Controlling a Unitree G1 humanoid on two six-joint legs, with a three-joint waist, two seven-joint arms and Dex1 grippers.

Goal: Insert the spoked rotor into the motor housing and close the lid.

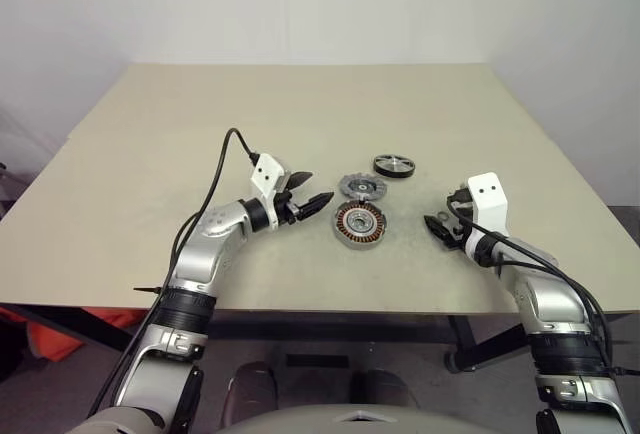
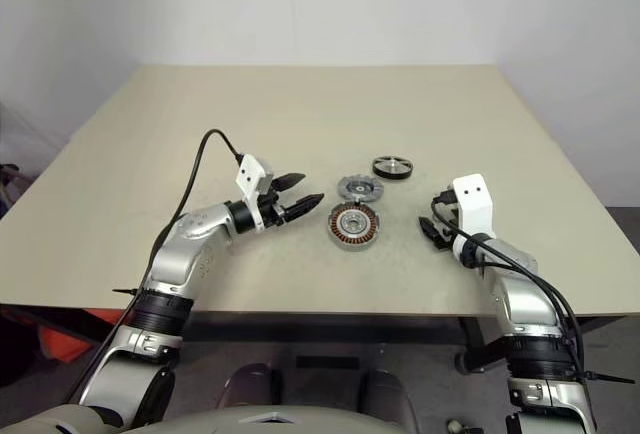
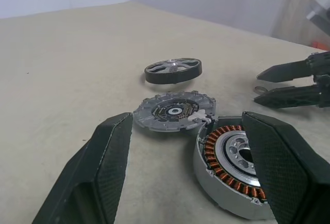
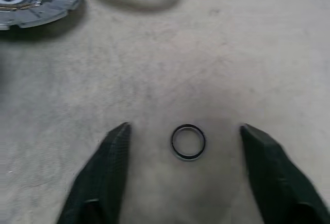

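- Rotor [image 1: 394,165] lies on the table [image 1: 150,154] at frame centre, above lid [image 1: 361,187] and housing [image 1: 359,224].
- Left jaws [image 1: 309,192], spread and empty, are nearer it.
- Right jaws [image 4: 183,136] gape around a small ring [image 4: 187,141].

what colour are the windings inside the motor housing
Copper-orange, ringed around a silvery centre in the motor housing; the left wrist view shows them best.

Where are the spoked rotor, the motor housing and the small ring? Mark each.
spoked rotor [image 1: 395,165], left eye view, silver spoked face.
motor housing [image 1: 359,224], left eye view, copper windings.
small ring [image 4: 188,142], right wrist view, its rim.
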